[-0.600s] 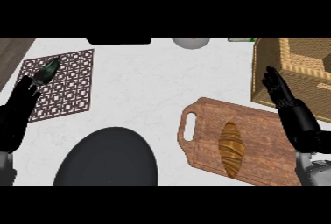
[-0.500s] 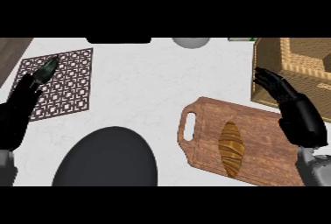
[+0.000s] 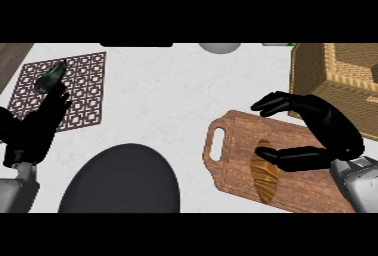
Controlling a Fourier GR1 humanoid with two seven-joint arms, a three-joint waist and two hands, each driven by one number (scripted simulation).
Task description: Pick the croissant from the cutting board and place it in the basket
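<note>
Wooden cutting board [image 3: 295, 187] bears croissant [image 3: 264, 176]; basket [image 3: 336, 75] beyond.

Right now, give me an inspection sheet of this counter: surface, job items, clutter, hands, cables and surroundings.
Surface: white counter.
Job's things: croissant lies crosswise on the cutting board, at lower right; basket at the upper right corner, partly out of view.
Clutter: patterned brown mat at upper left with a dark green object on it; black oval plate at the lower edge; grey round thing at the top edge.
Hands: right hand is over the board, fingers curved, thumb at the croissant's upper end, not closed on it; left hand rests open at the left edge, over the mat.
Cables: nothing seen.
Surroundings: dark strip beyond the counter at the upper left corner.
</note>
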